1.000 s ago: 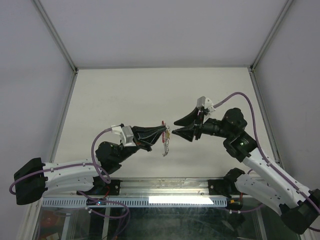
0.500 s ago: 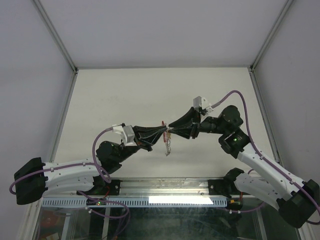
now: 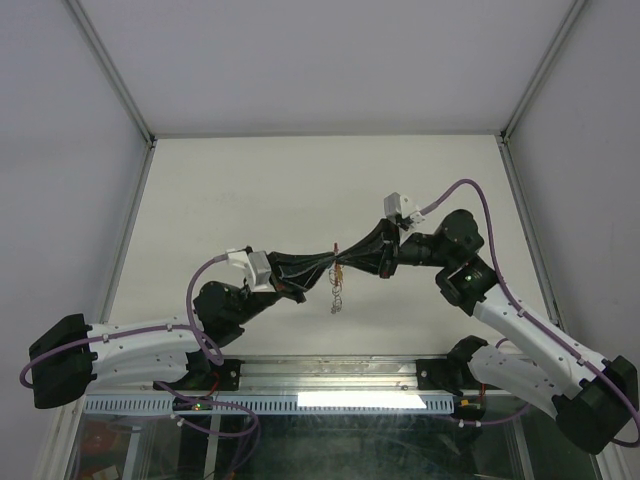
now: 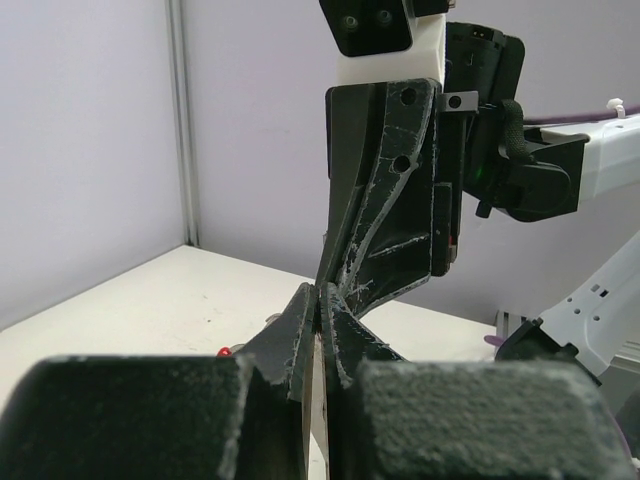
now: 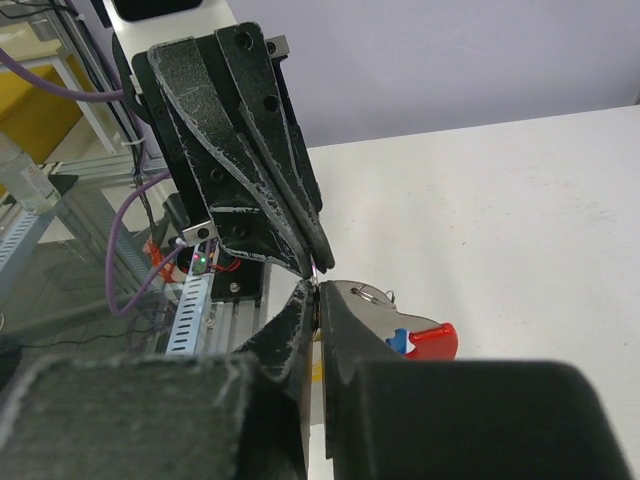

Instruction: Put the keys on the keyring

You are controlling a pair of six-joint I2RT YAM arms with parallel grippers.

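Above the table's middle, my left gripper and right gripper meet tip to tip. The left gripper is shut on the keyring's metal part. The keyring's short chain dangles below the tips. In the right wrist view the red tab, the blue key head and the silvery ring show just past my right finger. The right gripper is shut, and a strip of the yellow key shows between its jaws. A speck of the red tab peeks out beside my left finger.
The white table lies under both arms, enclosed by pale walls on three sides. A metal rail runs along the near edge between the arm bases. Purple cables loop over the right arm.
My right gripper has moved left up to the left gripper's tip and closed its jaws there. The left gripper has stayed shut and almost still, with the keyring hanging from it.
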